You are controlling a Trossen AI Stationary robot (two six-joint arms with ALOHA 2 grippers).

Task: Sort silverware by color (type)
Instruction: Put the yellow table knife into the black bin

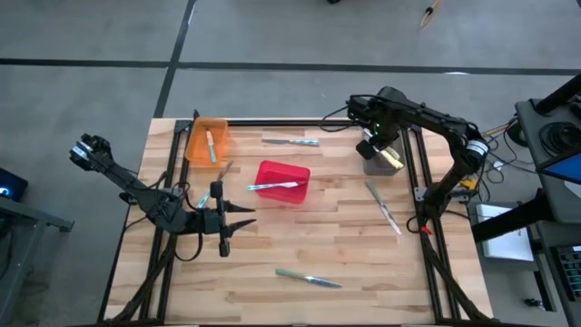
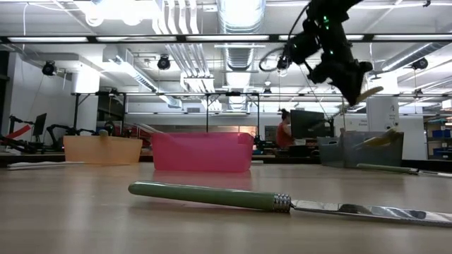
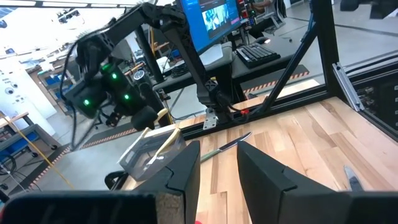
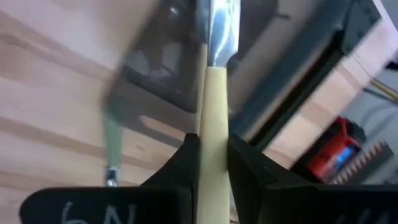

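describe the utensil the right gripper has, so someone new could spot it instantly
Start at the grey bin on the table's right side, by the frame rail. The right gripper hangs above it, shut on a yellow-handled utensil with a silver metal end. It is the only utensil off the table; the green-handled knife nearby lies flat on the wood.

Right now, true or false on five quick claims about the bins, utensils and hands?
1. The right hand grips a yellow-handled utensil. True.
2. The red bin holds no utensil. False: a blue-handled utensil lies in it.
3. The left hand is empty. True.
4. The right hand is over the orange bin. False: it is above the grey bin.
5. A green-handled knife lies on the table. True.
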